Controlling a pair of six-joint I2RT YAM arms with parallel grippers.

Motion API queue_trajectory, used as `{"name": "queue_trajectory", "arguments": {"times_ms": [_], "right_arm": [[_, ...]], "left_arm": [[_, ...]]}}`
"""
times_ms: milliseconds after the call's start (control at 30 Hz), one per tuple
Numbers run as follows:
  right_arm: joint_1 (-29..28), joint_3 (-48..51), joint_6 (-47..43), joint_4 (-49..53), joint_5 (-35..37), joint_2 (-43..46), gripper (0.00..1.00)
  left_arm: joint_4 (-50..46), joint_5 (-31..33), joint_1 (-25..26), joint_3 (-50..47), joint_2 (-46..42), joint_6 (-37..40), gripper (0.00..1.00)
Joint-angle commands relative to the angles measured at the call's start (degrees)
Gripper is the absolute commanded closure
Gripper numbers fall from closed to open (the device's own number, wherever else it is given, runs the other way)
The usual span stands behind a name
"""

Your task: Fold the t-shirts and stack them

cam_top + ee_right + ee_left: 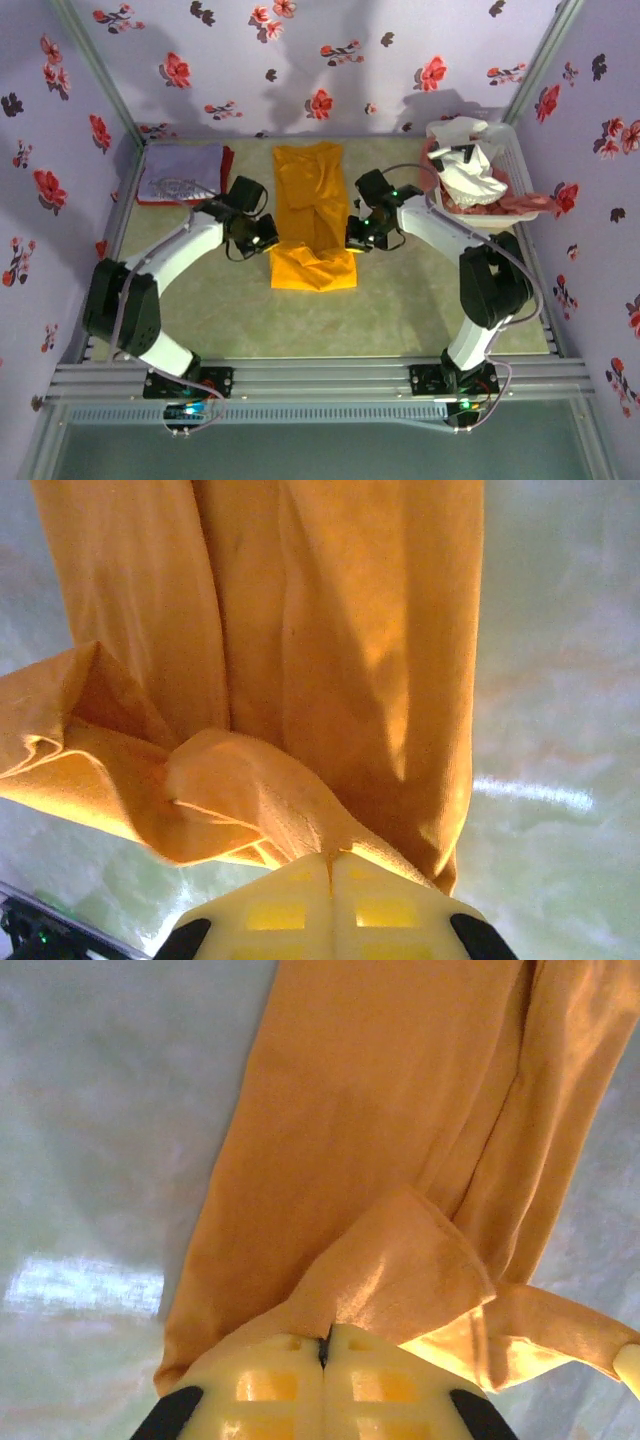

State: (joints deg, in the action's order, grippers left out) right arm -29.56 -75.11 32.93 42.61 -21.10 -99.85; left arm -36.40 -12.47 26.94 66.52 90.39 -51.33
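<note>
Here, well out from the arm bases, the left gripper (325, 1338) and right gripper (330, 860) each press their fingers together on a pinch of the plain mustard-orange cloth t-shirt (310, 200), one at either side (it lies as a narrow strip down the middle of the pale green table (420, 300)). This looks like the crosswise fold, so next both pinches should lift and travel away together, kept level. Beyond, a folded lavender shirt (180, 170) lies far left, a heap of white and pink shirts (470, 175) far right.

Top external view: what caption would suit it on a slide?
Left gripper and right gripper each pinch the mustard-orange t-shirt mid-fold.
</note>
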Motion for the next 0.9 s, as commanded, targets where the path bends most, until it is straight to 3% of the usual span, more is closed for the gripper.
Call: {"name": "queue_trajectory", "arguments": {"times_ms": [0,333,633,867], "right_arm": [[2.2,-3.0,-2.3,0.7,-1.0,-3.3,1.00],[5.5,-12.9,-3.6,-1.1,-1.8,-12.3,1.00],[7.7,-18.7,-3.5,-3.1,-2.0,-16.9,1.00],[8.7,-28.1,-5.9,0.1,-3.1,-24.1,1.00]], "left_arm": [[-0.4,-4.7,-2.5,5.7,5.5,6.3,1.00],[-2.0,-10.1,-7.8,19.3,17.8,10.0,1.00],[-0.2,-17.2,-11.4,22.6,24.3,9.8,1.00],[-2.1,-17.4,-12.6,27.4,29.1,11.2,1.00]]}}
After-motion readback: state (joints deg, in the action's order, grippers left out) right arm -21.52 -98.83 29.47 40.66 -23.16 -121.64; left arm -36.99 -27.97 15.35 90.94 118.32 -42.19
